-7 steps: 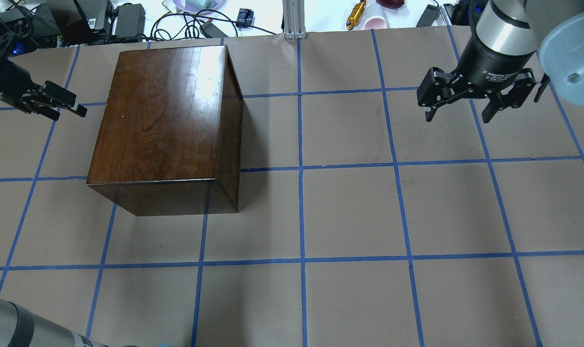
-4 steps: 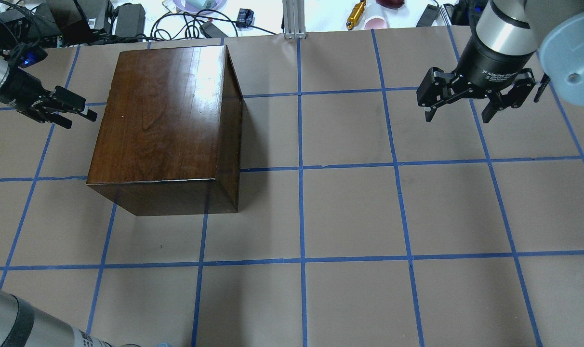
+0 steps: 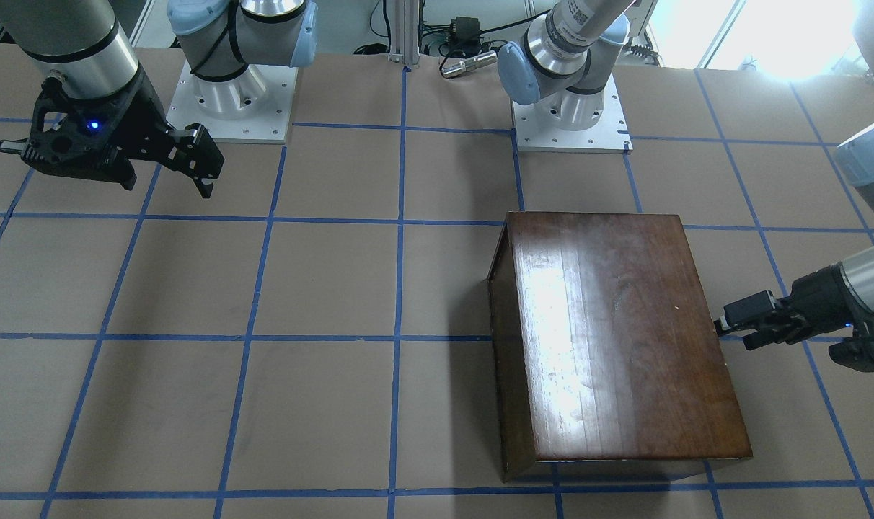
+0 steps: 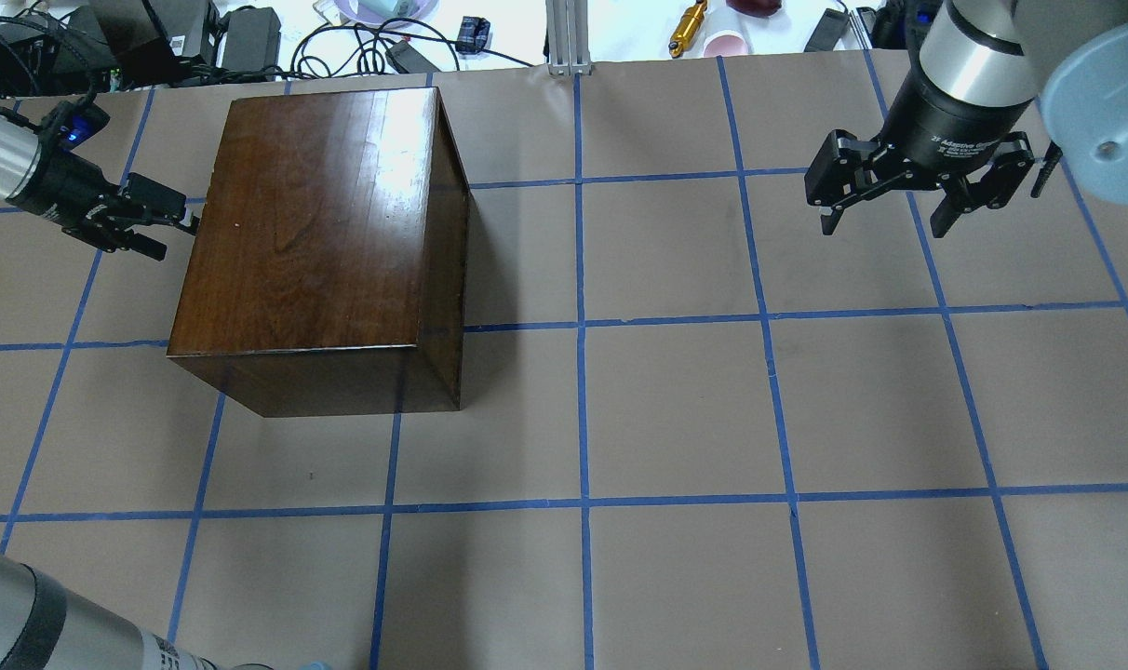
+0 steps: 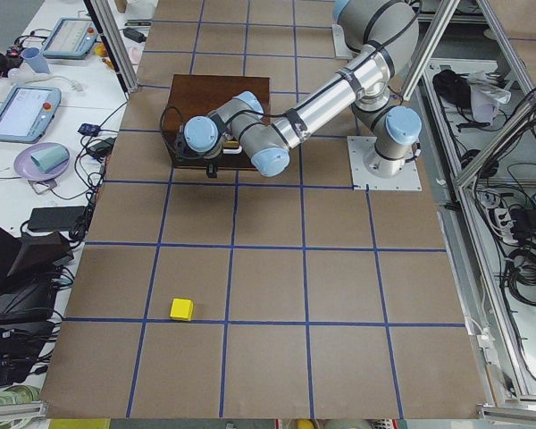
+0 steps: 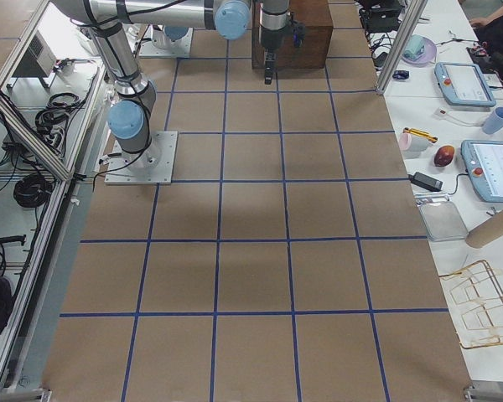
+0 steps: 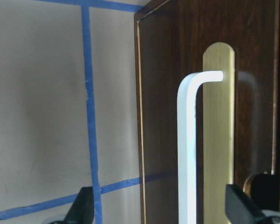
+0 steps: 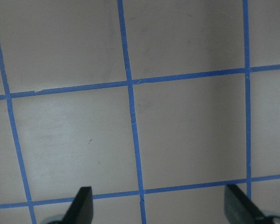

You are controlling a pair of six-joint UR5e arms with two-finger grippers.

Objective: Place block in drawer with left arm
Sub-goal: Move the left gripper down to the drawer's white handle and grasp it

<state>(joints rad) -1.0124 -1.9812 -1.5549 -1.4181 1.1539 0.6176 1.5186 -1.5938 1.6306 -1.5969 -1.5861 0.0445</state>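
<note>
**Left gripper closes in on the drawer handle – block not yet picked up**

Over the last second the left gripper (image 4: 168,234) has travelled from out over the taped table (image 4: 676,409) to the end face of the dark wooden cabinet (image 4: 313,223). In the overhead view its fingertips now sit right against that face.

The left wrist view shows what this means. The pale bar handle (image 7: 186,149) on its brass backplate (image 7: 219,116) stands upright between the two spread fingers, which have not closed on it. The gripper is released and holds nothing.

The drawer (image 7: 161,93) looks fully shut, its front flush with the cabinet, so the step in hand appears to be opening it – a pinch on the handle, then a straight pull outward.

The yellow block (image 5: 181,309) lies on the table well apart from the cabinet, toward the table's left end, untouched. Most of the task remains.

The right gripper (image 4: 885,219) hangs wide open over the far side of the table, unmoved.
</note>
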